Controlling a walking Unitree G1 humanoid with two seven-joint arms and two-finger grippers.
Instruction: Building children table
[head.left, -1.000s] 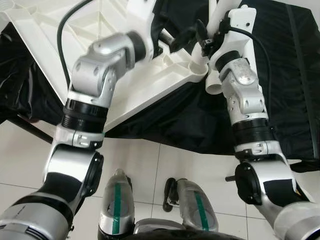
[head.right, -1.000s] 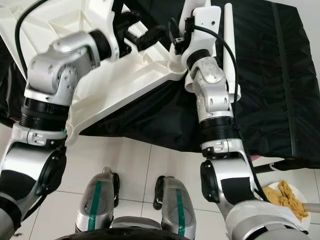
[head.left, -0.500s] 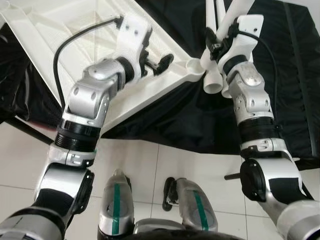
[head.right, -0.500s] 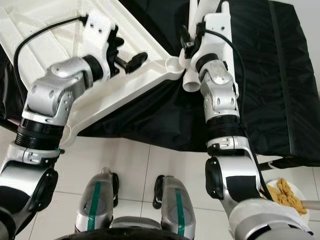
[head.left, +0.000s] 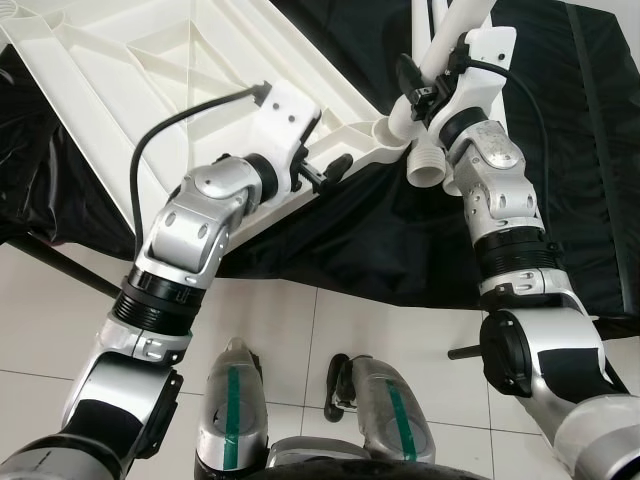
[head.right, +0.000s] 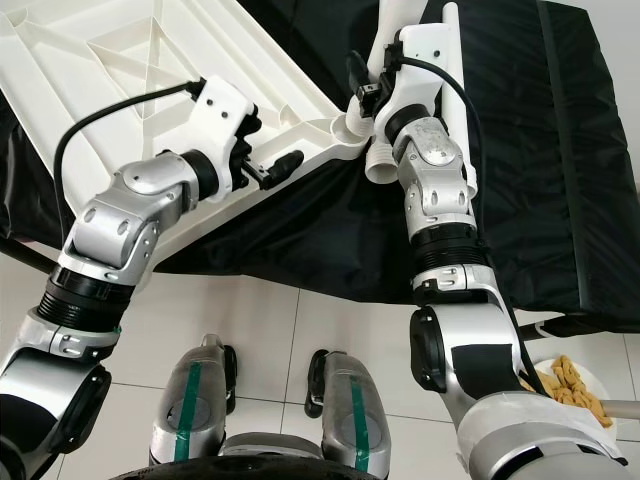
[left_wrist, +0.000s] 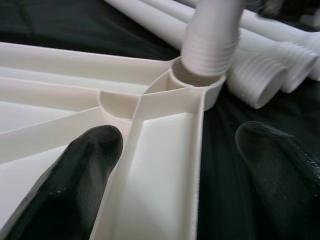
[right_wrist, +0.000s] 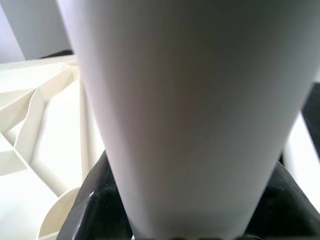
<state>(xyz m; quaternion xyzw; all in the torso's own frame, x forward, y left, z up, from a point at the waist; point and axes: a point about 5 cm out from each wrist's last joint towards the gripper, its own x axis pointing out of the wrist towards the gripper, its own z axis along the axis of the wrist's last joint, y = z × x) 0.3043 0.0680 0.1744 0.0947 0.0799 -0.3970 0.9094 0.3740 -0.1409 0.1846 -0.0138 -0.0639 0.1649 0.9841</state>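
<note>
The white children's table top (head.left: 150, 90) lies upside down on a black cloth, ribs facing up. My right gripper (head.left: 428, 85) is shut on a white table leg (head.left: 452, 40) that stands tilted, close in the right wrist view (right_wrist: 190, 115). The leg's threaded end (left_wrist: 212, 40) sits at the round corner socket (left_wrist: 197, 87) of the table. My left gripper (head.left: 335, 172) is open at the table's near rim beside that corner. Its two black fingers (left_wrist: 85, 175) straddle the rim rib without touching it.
More loose white legs (head.left: 430, 165) with threaded ends lie on the black cloth (head.left: 600, 150) right of the corner. White floor tiles (head.left: 300, 330) and my own feet are below. A plate of food (head.right: 570, 395) sits on the floor at the lower right.
My left gripper has come down to the table's near rim by the corner. The right gripper has brought the leg's threaded end down onto the corner socket.
</note>
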